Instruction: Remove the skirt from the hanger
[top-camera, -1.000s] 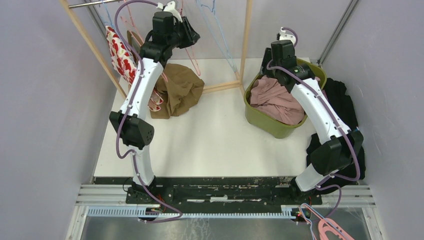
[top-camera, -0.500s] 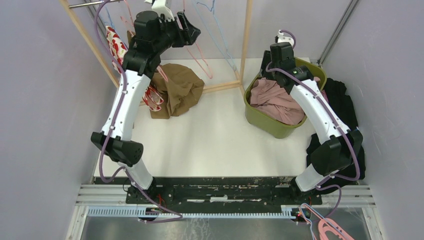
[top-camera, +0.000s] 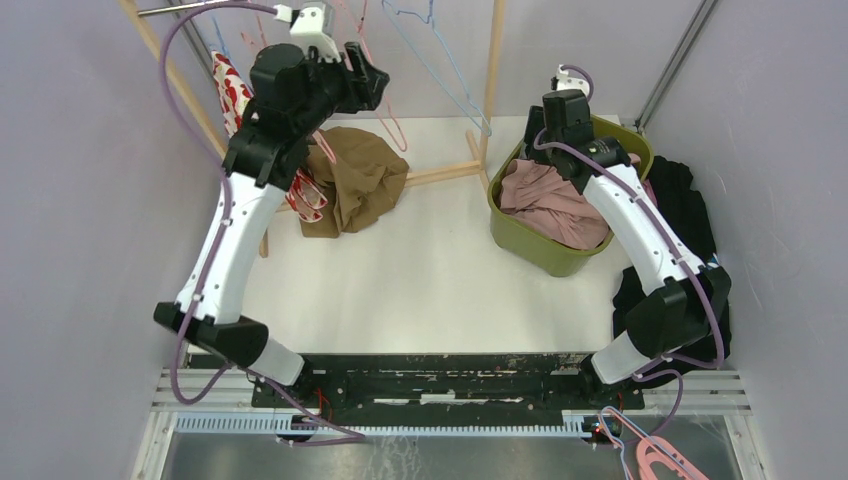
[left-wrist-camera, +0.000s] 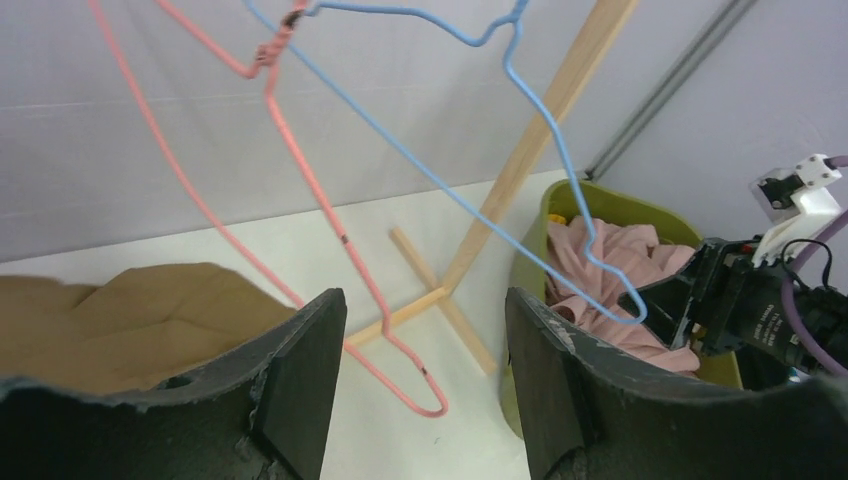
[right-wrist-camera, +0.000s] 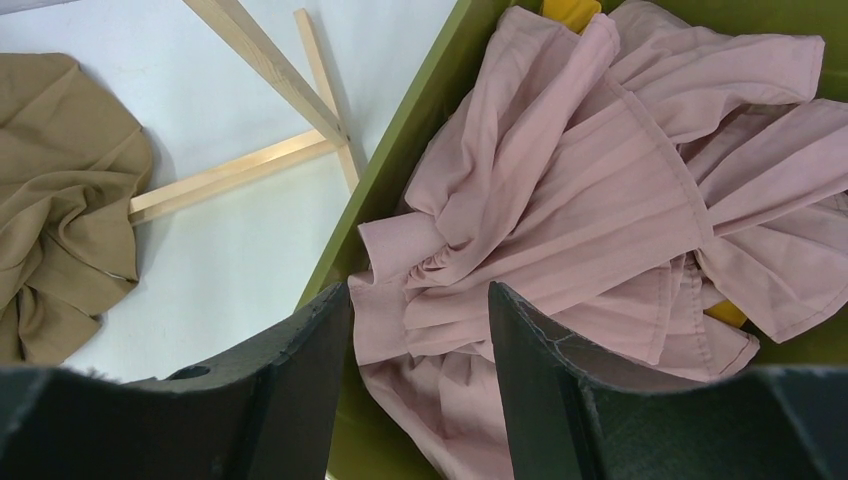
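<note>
White tabletop (top-camera: 430, 270), lilac walls (top-camera: 90, 200), heaped brown skirt (top-camera: 360, 180) (left hand (left-wrist-camera: 422, 310), right hand (right-wrist-camera: 418, 300) both wide, empty)

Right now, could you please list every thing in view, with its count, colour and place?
skirt: 1, brown, crumpled on the table by the rack's foot
patterned garment: 1, red and white, hanging at the rack's left
pink hanger: 1, pink wire, hanging bare from the rack
blue hanger: 1, blue wire, hanging bare beside it
rack: 1, pale wood, back of the table
basket: 1, green, right of the rack
pink garment: 1, pink, inside the basket
black cloth: 1, black, table's right edge
spare hangers: count unclear, pink, near right corner
table: 1, white
left end effector: 1, black, open, up among the hangers
right end effector: 1, black, open, above the basket
</note>
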